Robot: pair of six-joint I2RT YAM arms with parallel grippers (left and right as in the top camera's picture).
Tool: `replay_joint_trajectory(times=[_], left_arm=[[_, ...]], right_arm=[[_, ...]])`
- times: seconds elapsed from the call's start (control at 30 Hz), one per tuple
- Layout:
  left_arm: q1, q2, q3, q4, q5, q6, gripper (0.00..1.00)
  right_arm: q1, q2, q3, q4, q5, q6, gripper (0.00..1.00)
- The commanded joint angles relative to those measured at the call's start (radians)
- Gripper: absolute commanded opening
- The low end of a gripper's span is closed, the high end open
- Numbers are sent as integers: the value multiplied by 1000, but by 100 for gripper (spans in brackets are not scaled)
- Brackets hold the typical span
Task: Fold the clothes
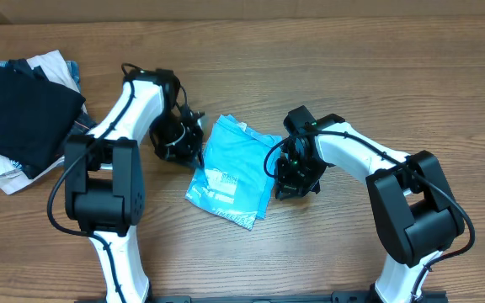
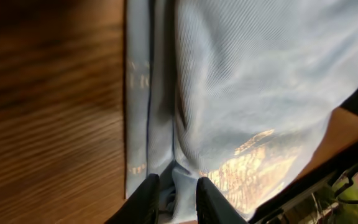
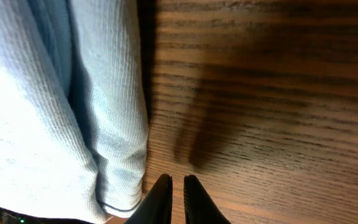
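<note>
The clothes, a light blue T-shirt, lie folded into a small rectangle at the table's middle, white print showing. My left gripper is at its left edge. In the left wrist view the gripper is open a little, and a loose fold of the shirt stands between its black fingers. My right gripper is at the shirt's right edge. In the right wrist view the gripper is shut over bare wood, holding nothing, just right of the shirt's hem.
A pile of other folded garments lies at the far left, a black one on top of white ones. The wooden table stretches behind and to the right of the arms.
</note>
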Motion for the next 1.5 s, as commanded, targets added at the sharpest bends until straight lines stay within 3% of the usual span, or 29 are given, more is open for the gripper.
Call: replay_joint_trajectory(times=[0.0, 0.3, 0.37, 0.43, 0.47, 0.6, 0.7, 0.83, 0.97, 1.47], left_arm=[[-6, -27, -63, 22, 5, 23, 24], [-7, -27, -130, 42, 34, 23, 30], [-7, -27, -133, 42, 34, 23, 24], [-7, -27, -133, 45, 34, 23, 8], [-7, -27, -133, 45, 34, 23, 4], [-5, -27, -133, 29, 13, 5, 4], [-4, -27, -133, 31, -3, -46, 4], [-6, -27, -133, 32, -3, -45, 4], [-7, -27, -133, 31, -3, -45, 4], [-7, -27, -133, 27, -3, -45, 4]], right_arm=[[-4, 0, -3, 1, 7, -6, 11], [-4, 0, -3, 1, 7, -6, 12], [-4, 0, -3, 1, 6, -6, 12], [-4, 0, -3, 1, 7, -6, 12], [-4, 0, -3, 1, 7, -6, 12], [-4, 0, -3, -3, 6, -6, 12], [-4, 0, 0, -7, -88, -125, 8], [-9, 0, 40, -23, -197, -177, 10], [1, 0, 55, -26, -367, -246, 27], [29, 1, 24, -11, -266, -241, 28]])
